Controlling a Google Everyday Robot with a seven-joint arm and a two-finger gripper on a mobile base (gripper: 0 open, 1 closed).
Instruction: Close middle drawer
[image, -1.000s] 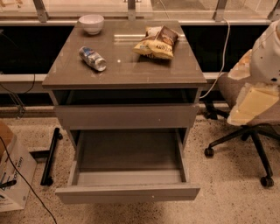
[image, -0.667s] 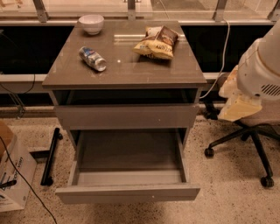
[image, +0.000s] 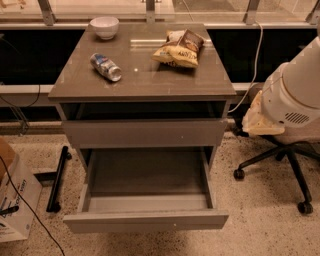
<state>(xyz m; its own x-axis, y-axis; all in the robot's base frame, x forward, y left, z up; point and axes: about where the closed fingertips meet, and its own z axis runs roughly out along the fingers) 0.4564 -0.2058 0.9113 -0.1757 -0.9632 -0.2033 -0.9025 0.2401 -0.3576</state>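
Note:
The middle drawer (image: 145, 220) is pulled far out of the grey-brown cabinet (image: 142, 82), and its empty box floor and sides show. Above it, another drawer front (image: 145, 132) of the same colour sits nearly flush, under a dark gap below the top. My arm (image: 295, 92), white and bulky, enters from the right edge. My gripper (image: 259, 122) shows as a cream-coloured end piece. It hangs just right of the cabinet's right side at the height of the upper drawer front, apart from the open drawer.
On the cabinet top lie a white bowl (image: 104, 26), a drink can on its side (image: 106, 66) and a chip bag (image: 180, 48). An office chair base (image: 280, 160) stands right of the cabinet. A cardboard box (image: 15, 200) and black bar (image: 57, 177) are on the left floor.
My arm and gripper have moved left, closer to the cabinet's right side. The drawers and the things on top have not moved.

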